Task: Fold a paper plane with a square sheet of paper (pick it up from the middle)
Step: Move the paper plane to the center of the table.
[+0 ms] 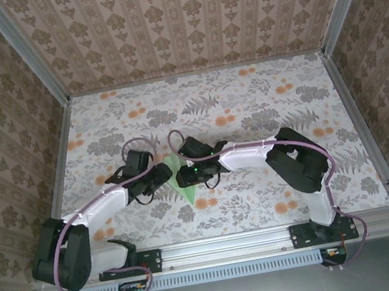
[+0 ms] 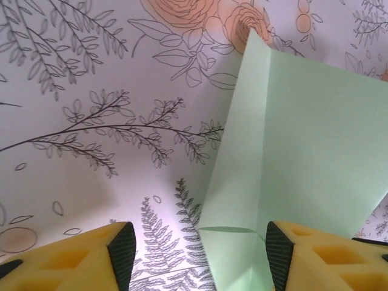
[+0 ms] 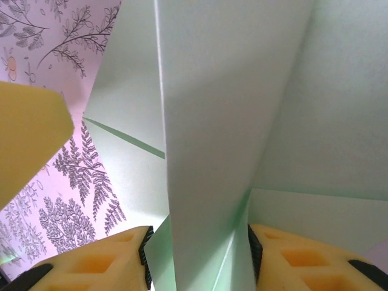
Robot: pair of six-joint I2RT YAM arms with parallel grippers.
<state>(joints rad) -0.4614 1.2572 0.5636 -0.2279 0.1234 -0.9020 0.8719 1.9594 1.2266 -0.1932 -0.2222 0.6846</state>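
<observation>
We find the paper [image 1: 184, 183] part-folded at centre. Left gripper [image 2: 200, 245] stands wide astride its corner, holding nothing. Right gripper [image 3: 197, 251] sits narrow about a raised flap, presumably to crease it; grip unconfirmed.

The square sheet of paper [image 1: 188, 190], pale mint-green, plain and partly folded with sharp creases, lies mid-way across the floral tablecloth [image 1: 246, 99], one flap standing upright, its point toward the near edge.
</observation>
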